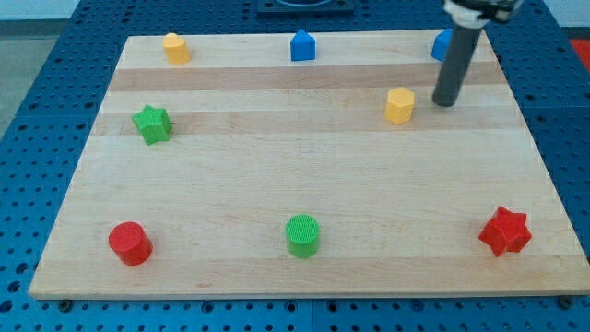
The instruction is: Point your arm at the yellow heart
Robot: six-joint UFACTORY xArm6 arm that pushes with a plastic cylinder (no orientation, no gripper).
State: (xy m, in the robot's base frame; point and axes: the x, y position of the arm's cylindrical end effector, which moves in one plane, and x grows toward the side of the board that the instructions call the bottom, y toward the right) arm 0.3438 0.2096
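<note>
The yellow heart [175, 47] sits near the top left corner of the wooden board [304, 175]. My tip [446, 102] rests on the board at the upper right, far to the right of the heart. It stands just right of a yellow hexagonal block [399, 105], with a small gap between them. The dark rod rises from the tip toward the view's top.
A blue block [302, 44] is at the top middle. Another blue block [442, 44] is partly hidden behind the rod. A green star [152, 124] is at the left. A red cylinder [130, 243], a green cylinder [302, 235] and a red star [504, 231] line the bottom.
</note>
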